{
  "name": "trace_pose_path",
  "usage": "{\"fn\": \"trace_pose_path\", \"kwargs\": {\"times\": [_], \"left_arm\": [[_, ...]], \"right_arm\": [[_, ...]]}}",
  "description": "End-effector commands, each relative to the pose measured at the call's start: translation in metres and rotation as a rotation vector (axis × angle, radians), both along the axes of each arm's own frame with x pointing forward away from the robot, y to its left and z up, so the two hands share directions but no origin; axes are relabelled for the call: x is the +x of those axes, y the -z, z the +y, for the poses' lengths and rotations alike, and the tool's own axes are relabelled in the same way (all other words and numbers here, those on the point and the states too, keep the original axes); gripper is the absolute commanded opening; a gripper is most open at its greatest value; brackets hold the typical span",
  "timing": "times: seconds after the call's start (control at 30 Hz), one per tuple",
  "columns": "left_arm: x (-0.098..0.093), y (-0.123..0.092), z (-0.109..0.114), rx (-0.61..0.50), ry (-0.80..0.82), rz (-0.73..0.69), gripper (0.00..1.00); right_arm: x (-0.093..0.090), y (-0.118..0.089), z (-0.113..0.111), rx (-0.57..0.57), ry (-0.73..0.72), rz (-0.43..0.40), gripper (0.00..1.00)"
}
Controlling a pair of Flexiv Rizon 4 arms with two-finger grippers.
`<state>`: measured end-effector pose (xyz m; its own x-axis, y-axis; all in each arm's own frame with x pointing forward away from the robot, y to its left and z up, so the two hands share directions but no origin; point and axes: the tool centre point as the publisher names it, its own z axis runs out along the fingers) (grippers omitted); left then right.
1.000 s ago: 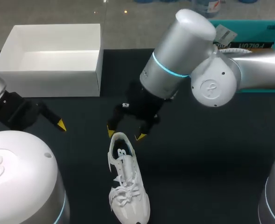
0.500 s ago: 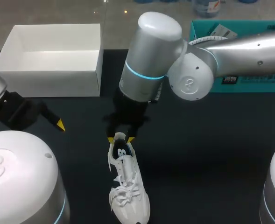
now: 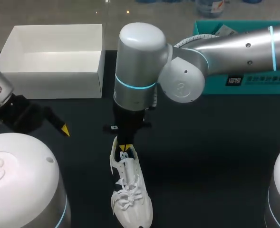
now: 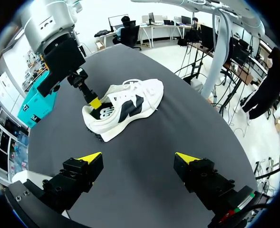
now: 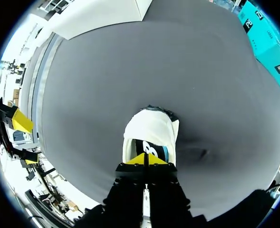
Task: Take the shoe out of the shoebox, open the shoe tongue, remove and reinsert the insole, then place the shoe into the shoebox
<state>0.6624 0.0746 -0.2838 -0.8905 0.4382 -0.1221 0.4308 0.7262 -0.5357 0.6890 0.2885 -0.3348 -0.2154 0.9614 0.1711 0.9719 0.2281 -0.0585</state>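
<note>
A white sneaker (image 3: 130,190) lies on the dark table, heel toward the white shoebox (image 3: 54,78). My right gripper (image 3: 125,148) points down into the heel opening, fingers shut tip to tip over the black insole (image 5: 151,148). Whether anything thin is pinched between them is hidden. The left wrist view shows the sneaker (image 4: 130,102) upright ahead of my left gripper (image 4: 139,158), with the right gripper (image 4: 95,102) at the heel collar. My left gripper (image 3: 59,127) hangs open, well left of the shoe and holding nothing. The right wrist view has the shoe (image 5: 151,130) just beyond the right gripper (image 5: 147,159).
The shoebox stands open at the back left. A teal box (image 3: 244,80) sits at the back right behind my right arm. Dark tabletop (image 3: 216,156) stretches to the right of the shoe.
My right arm swung left and lowered onto the shoe's heel, and its fingers went from wide open to shut. The left arm barely shifted.
</note>
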Motion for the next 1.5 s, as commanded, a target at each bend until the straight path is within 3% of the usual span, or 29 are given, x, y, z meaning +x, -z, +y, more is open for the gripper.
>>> {"fn": "trace_pose_path", "kwargs": {"times": [0.03,0.9,0.97,1.27,1.5], "left_arm": [[0.005,0.003,-0.003,0.009,0.004,0.010,1.00],[0.006,0.008,-0.003,0.009,-0.014,0.054,1.00],[0.006,0.008,-0.003,0.009,-0.014,0.054,1.00],[0.006,0.008,-0.003,0.009,-0.014,0.054,1.00],[0.006,0.008,-0.003,0.009,-0.014,0.054,1.00]], "right_arm": [[-0.001,-0.006,0.001,-0.036,-0.006,-0.015,0.00],[-0.019,0.053,0.003,-0.082,-0.009,0.060,0.00],[-0.020,0.052,0.003,-0.078,-0.005,0.055,0.00],[-0.018,0.007,-0.008,-0.132,0.008,-0.042,0.00],[-0.013,0.016,-0.009,-0.136,-0.003,-0.033,0.00]]}}
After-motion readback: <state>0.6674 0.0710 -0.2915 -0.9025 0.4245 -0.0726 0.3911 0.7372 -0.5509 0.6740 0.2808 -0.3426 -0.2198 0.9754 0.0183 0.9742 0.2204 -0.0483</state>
